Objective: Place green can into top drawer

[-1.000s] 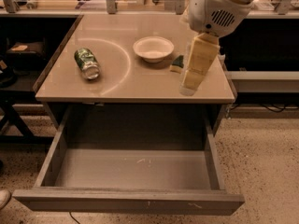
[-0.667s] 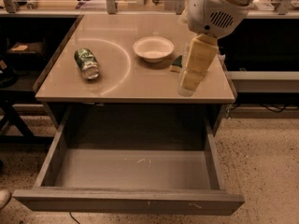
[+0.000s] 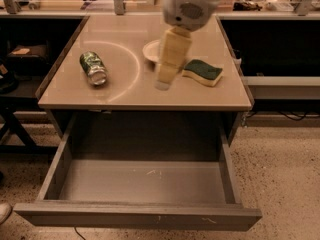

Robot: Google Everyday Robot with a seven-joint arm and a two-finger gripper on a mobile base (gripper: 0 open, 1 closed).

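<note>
The green can (image 3: pixel 93 68) lies on its side on the left part of the tan table top (image 3: pixel 125 91), silver end toward me. My gripper (image 3: pixel 164 81) hangs over the middle of the table, pointing down, well to the right of the can and apart from it. It holds nothing that I can see. The top drawer (image 3: pixel 137 216) is pulled wide open below the table's front edge, and its grey bottom is bare.
A white bowl (image 3: pixel 150 50) sits behind the gripper, partly hidden by it. A green-and-yellow sponge (image 3: pixel 202 71) lies to the gripper's right. Dark shelving stands on both sides of the table, and a cluttered bench runs along the back.
The arm has moved left, from the table's right side to its middle. The sponge is now uncovered and the bowl is partly hidden. The can and drawer have not moved.
</note>
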